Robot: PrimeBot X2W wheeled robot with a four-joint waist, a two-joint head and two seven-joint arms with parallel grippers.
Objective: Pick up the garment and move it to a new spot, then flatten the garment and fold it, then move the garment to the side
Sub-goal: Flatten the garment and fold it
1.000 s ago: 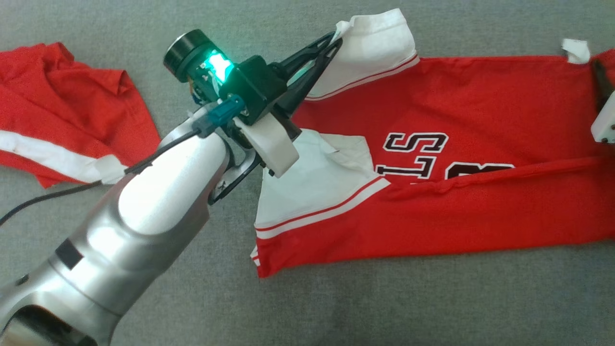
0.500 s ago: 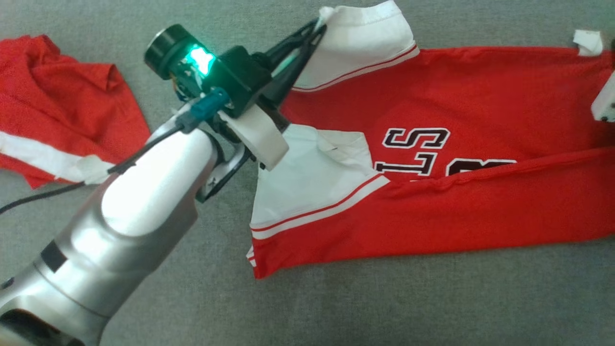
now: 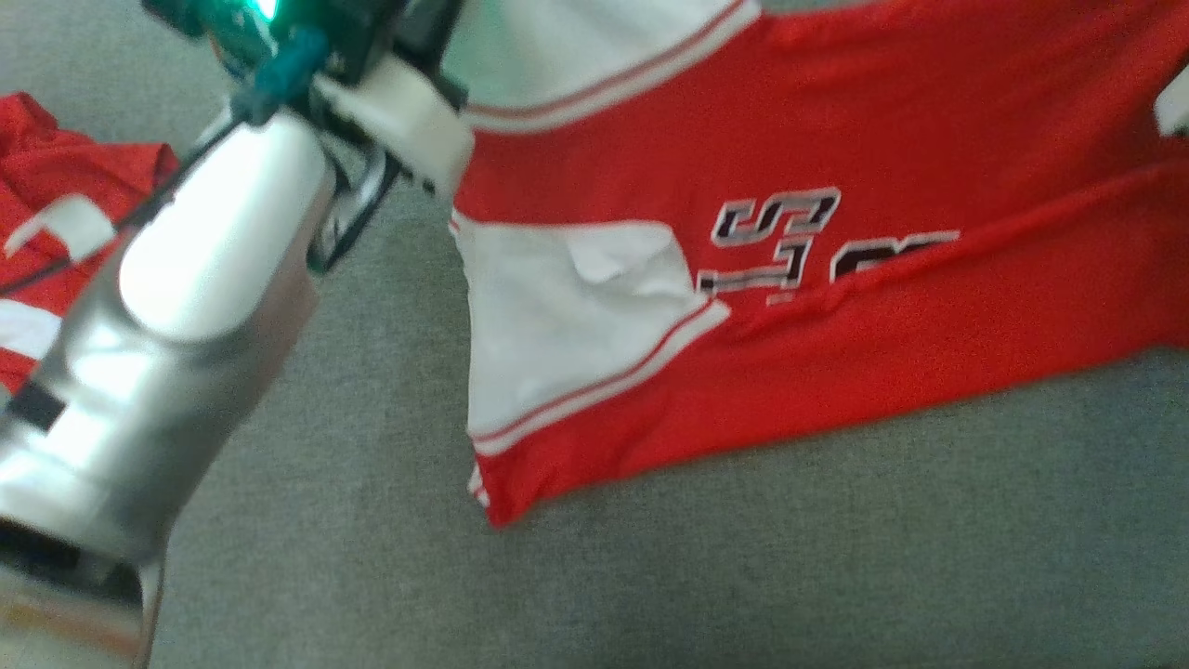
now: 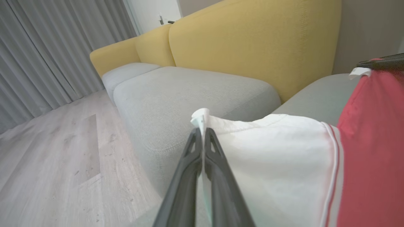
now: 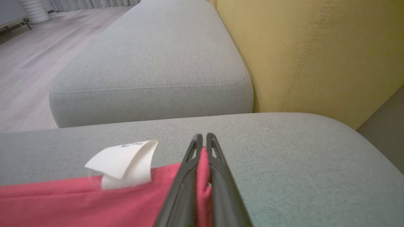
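So the left tool [image 4: 202, 134] is clamped on the white sleeve [image 4: 271, 157] edge, right tool [image 5: 204, 140] on the red hem [image 5: 157, 177], garment [image 3: 836, 121] stretched across the grey sofa cushion [image 3: 743, 576]. Both pinches look thin, so I'd guess a hard pull apart slips one corner out.

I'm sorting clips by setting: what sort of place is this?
Likely a home living room: a sofa with yellow back cushions and grey seat cushions, a pale wood floor, and long grey curtains.
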